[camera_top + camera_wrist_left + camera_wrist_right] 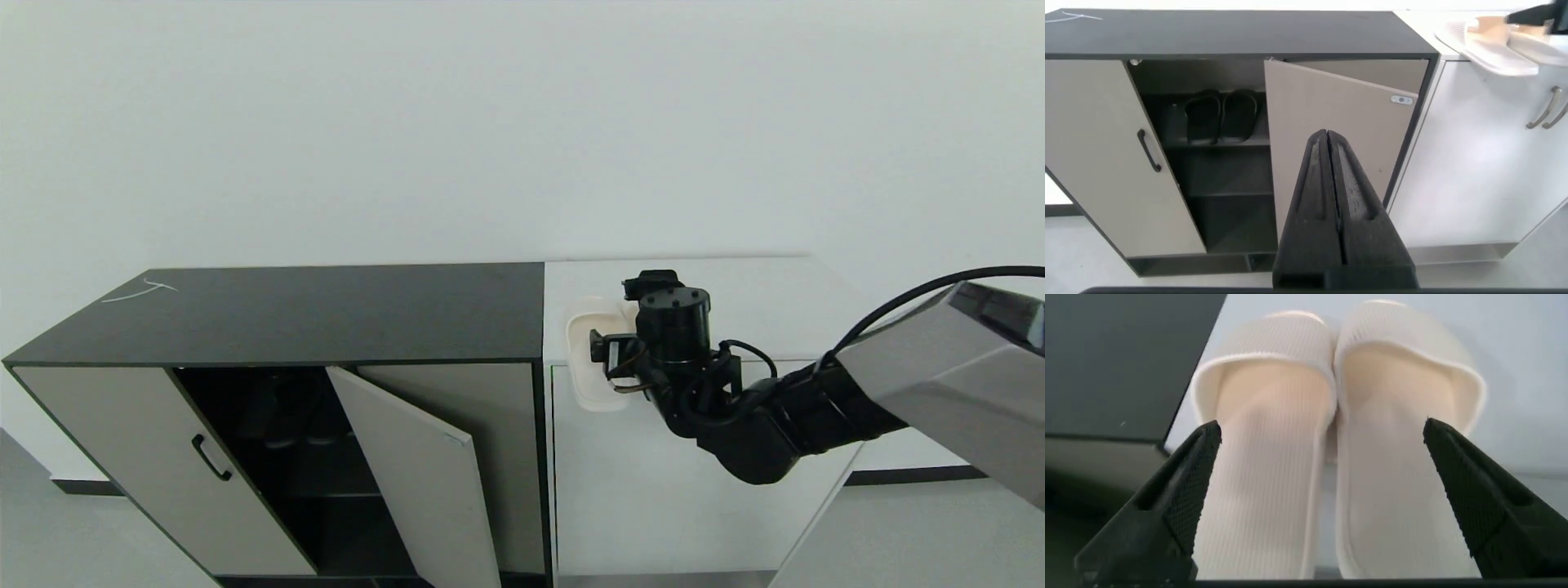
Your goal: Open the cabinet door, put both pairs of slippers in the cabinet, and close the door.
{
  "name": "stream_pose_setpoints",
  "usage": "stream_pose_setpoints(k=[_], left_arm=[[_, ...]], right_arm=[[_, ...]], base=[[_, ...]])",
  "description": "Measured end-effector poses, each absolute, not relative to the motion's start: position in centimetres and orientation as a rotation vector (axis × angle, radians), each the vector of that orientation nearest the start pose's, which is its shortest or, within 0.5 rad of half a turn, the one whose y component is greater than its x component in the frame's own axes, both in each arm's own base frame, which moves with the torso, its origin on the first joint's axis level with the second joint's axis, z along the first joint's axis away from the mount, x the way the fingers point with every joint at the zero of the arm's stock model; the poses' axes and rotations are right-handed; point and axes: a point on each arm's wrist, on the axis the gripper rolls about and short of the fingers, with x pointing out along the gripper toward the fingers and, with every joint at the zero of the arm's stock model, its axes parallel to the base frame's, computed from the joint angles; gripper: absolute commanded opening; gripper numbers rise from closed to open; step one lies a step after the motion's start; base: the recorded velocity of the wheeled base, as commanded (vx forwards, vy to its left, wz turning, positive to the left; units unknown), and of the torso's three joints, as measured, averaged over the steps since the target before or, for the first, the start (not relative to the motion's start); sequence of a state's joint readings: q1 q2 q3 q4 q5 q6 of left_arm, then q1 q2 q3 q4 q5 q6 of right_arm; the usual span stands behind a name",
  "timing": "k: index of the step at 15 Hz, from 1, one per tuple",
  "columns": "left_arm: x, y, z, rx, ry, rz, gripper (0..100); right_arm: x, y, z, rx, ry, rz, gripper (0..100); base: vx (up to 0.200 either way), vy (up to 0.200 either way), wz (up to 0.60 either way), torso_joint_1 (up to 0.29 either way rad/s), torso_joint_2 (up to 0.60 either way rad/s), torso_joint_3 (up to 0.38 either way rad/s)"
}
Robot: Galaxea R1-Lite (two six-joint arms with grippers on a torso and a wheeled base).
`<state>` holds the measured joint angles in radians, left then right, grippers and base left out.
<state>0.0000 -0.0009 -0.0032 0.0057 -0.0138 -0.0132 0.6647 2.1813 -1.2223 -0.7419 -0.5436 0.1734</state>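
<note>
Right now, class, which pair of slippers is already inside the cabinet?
The black pair, on the upper shelf of the dark cabinet. The cream pair lies on the white cabinet top, inside the open right pincer.

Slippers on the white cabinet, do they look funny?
A bit: the white slippers stick out past the white cabinet front edge, so they might tip off. The open right gripper straddles them.
</note>
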Motion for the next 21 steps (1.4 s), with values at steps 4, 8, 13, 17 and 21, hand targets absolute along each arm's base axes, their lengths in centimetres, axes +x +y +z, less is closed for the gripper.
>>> stream_pose_setpoints(k=[4,8,13,17,21], left_arm=[[-2.3,0.0,7.6,-0.014,0.002,-0.014,0],[-2.3,0.0,7.6,-0.014,0.002,-0.014,0],[-2.3,0.0,7.6,-0.015,0.002,-0.014,0],[-2.3,0.0,7.6,-0.015,0.002,-0.014,0],[-2.3,0.0,7.6,-0.015,0.002,-0.014,0]], right_arm=[[37.5,25.5,11.2,0.011,0.174,0.069,100],[40.0,25.4,11.0,-0.006,0.136,0.043,100],[42.0,26.1,10.0,-0.025,0.125,0.034,0],[42.8,26.4,10.1,-0.024,0.121,0.035,0],[41.5,27.2,11.4,0.005,0.107,0.101,0]], base=[[0.000,0.000,0.00,0.000,0.00,0.000],[0.000,0.000,0.00,0.000,0.00,0.000],[0.000,0.000,0.00,0.000,0.00,0.000],[0.000,0.000,0.00,0.000,0.00,0.000],[-0.050,0.000,0.00,0.001,0.00,0.001]])
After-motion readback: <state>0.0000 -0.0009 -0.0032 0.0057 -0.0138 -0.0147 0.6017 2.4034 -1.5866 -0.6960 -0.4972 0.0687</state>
